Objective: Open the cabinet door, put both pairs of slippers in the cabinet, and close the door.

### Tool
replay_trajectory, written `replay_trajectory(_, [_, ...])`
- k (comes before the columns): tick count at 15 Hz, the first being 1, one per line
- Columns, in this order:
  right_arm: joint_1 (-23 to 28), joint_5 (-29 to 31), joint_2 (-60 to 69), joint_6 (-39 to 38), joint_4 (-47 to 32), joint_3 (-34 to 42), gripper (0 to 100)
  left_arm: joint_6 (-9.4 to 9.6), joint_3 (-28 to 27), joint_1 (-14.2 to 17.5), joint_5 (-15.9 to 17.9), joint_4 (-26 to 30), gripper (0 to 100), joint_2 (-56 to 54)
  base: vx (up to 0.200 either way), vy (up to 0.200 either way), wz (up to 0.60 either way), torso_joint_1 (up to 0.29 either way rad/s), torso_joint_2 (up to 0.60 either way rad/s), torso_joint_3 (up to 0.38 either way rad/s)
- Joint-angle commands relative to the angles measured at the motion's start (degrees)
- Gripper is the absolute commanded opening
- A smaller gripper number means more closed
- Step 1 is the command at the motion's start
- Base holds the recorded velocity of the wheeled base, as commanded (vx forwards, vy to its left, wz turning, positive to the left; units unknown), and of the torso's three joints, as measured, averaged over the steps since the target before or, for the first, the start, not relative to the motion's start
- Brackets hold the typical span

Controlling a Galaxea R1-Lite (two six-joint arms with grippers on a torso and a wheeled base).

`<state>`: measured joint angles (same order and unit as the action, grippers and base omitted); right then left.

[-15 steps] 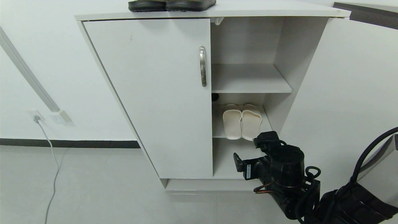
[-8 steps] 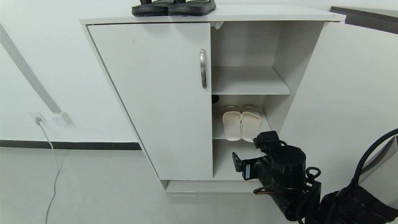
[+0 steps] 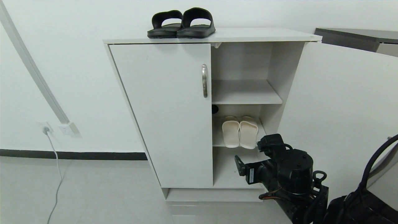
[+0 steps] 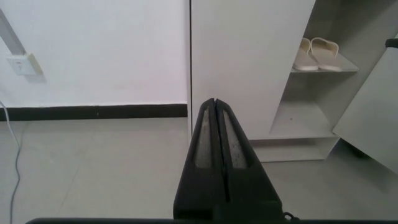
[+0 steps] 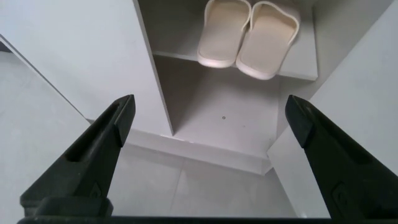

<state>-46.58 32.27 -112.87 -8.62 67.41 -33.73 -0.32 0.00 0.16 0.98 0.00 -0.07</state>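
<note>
Hovering low before the half-open cabinet

The white cabinet (image 3: pixel 214 39) stands against the wall. Its right door (image 3: pixel 339 118) is swung wide open, and its left door (image 3: pixel 164 115) is shut flat, with a metal bar handle (image 3: pixel 204 81) upright near its inner edge. The white slippers (image 3: pixel 239 132) lie side by side on the middle shelf (image 3: pixel 262 132) in the open half, heels toward the front edge. The black slippers (image 3: pixel 182 25) sit as a pair on the cabinet's top board, above the shut door.

The right gripper (image 5: pixel 209 106) hangs in front of the open half, below the middle shelf and facing the bottom shelf (image 5: pixel 224 118). Its fingers (image 5: pixel 109 134) are spread far apart and hold nothing. The open door stands just beside the right arm (image 3: pixel 292 169) on its outer side. The left gripper (image 4: pixel 214 106) is low over the tiled floor (image 3: pixel 93 193), off to the shut door's side. Its fingers are pressed together on nothing.

A small dark round thing (image 3: pixel 215 109) shows at the back of the middle compartment, by the shut door's edge. To the left, a wall socket (image 3: pixel 46 128) holds a plug whose grey cable (image 3: pixel 56 174) trails to the floor. A slanted cable duct (image 3: pixel 31 65) runs up the wall above it.
</note>
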Motion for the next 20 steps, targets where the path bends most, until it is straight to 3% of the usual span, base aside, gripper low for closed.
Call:
replay_trajectory(1, [0.0,0.1,-0.1,0.0,0.0,0.2,100,-0.12,0.0,0.0,0.1,0.0,0,0.1,0.0,0.0,0.0,0.007,0.0,0.066])
replay_trajectory(6, [-0.5,0.1,0.4,0.6,0.0,0.1,100,-0.21,0.0,0.0,0.1,0.0,0,0.1,0.0,0.0,0.0,0.0,0.0,0.0])
replay_trajectory(20, [-0.5,0.0,0.1,1.1,0.3,1.2,100,-0.56,0.0,0.0,0.0,-0.1,0,0.1,0.0,0.2,0.0,0.004,0.0,0.003])
